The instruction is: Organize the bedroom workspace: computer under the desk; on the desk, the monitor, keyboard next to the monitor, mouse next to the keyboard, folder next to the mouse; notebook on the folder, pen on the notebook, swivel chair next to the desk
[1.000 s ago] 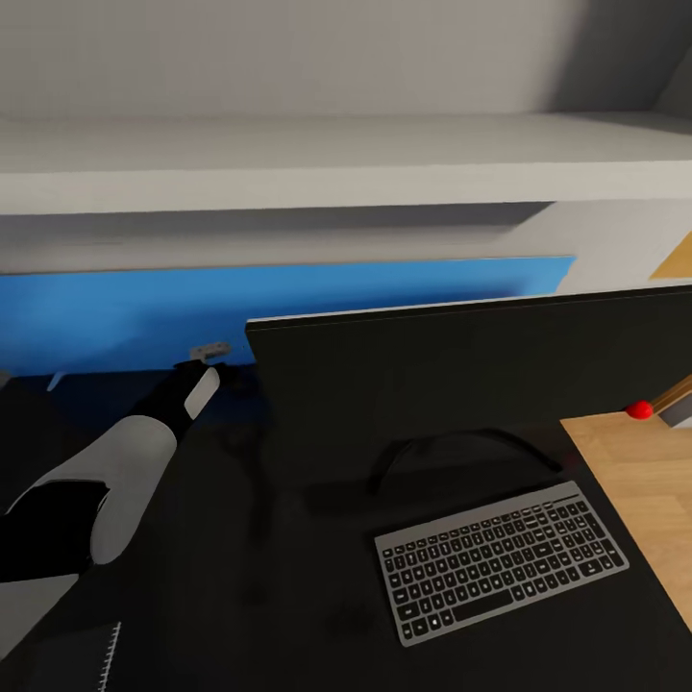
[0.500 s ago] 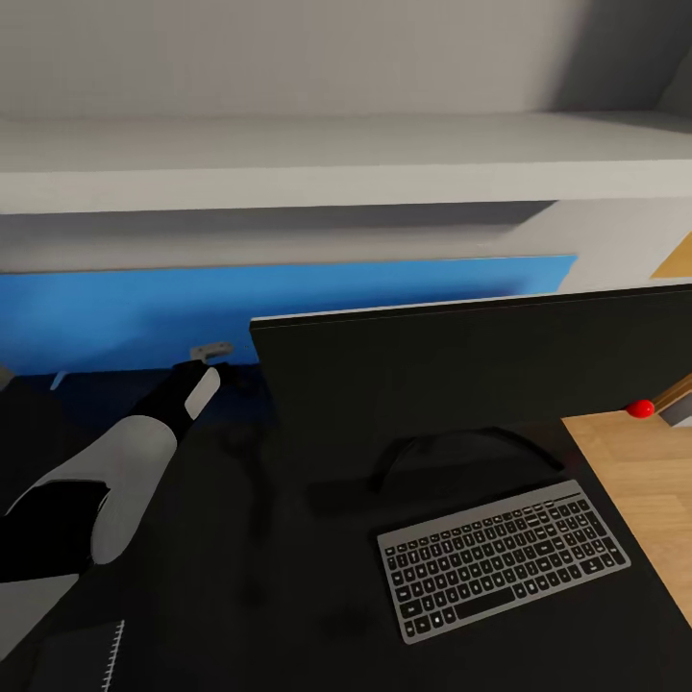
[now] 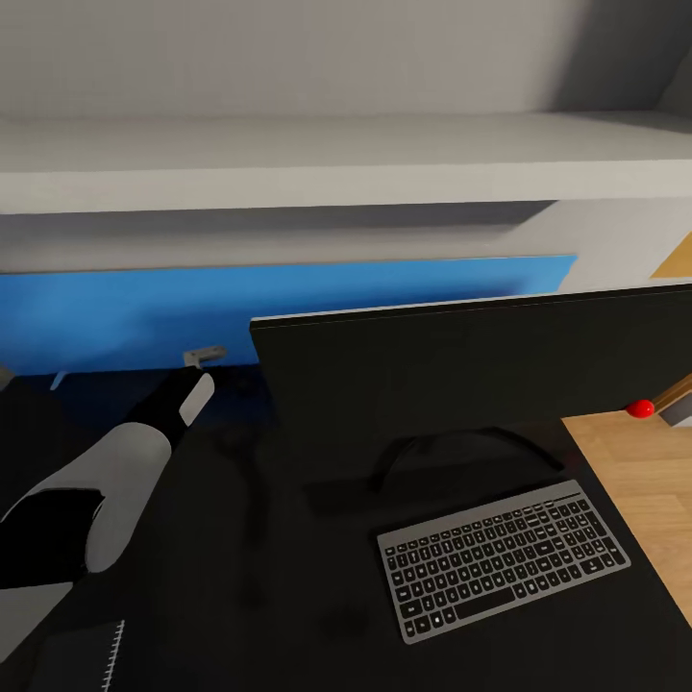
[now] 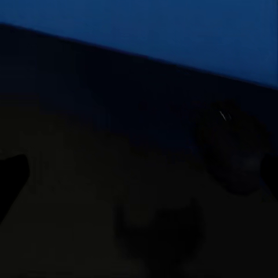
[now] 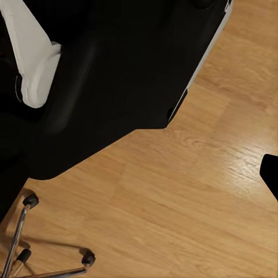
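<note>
The wide black monitor [image 3: 461, 370] stands on the glossy black desk [image 3: 240, 577] on its curved stand, with a red dot [image 3: 638, 408] at its lower right corner. The silver-grey keyboard [image 3: 502, 559] lies in front of it. My left arm reaches over the desk to the monitor's left edge, close to the blue back panel [image 3: 125, 312]. In the left wrist view the left gripper [image 4: 142, 176] is open above the dark desk top. A dark rounded mouse [image 4: 234, 153] lies just ahead, near one fingertip [image 4: 271, 174]. A corner of the spiral-bound notebook [image 3: 91, 658] lies at the front left.
A white wall shelf [image 3: 346, 159] hangs over the desk. Light wood floor [image 3: 644, 490] lies to the right of the desk. In the right wrist view the swivel chair's chrome base and castors [image 5: 35, 255] stand on the wood floor [image 5: 191, 208] by my black-and-white body.
The left forearm has drawn back and down a little. The monitor's left edge shifted slightly right a second ago and has stayed there since.
</note>
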### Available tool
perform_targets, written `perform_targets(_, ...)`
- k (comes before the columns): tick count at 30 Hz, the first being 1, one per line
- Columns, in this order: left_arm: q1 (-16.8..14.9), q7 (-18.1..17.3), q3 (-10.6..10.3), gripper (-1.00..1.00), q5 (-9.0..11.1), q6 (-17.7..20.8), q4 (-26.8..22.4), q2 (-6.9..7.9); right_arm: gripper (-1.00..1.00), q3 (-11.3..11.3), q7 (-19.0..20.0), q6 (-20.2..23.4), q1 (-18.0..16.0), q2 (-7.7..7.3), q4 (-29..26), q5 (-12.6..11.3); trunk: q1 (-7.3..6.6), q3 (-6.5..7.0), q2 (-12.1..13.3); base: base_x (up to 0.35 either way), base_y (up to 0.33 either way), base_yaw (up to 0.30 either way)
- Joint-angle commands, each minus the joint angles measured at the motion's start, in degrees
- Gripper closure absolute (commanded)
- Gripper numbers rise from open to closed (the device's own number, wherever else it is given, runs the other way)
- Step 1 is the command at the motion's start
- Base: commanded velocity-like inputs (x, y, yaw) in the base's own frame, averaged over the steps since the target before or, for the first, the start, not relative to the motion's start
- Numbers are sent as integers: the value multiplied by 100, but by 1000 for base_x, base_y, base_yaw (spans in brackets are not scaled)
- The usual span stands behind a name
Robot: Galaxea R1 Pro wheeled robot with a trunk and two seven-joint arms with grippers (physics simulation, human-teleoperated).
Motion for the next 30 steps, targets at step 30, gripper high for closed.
perform_targets(30,35,27,-23,-100,55,-23,-184,-64,-100,-64,-10,-13,-177,-18,-16,22,2,-4,-6,0,0,-24)
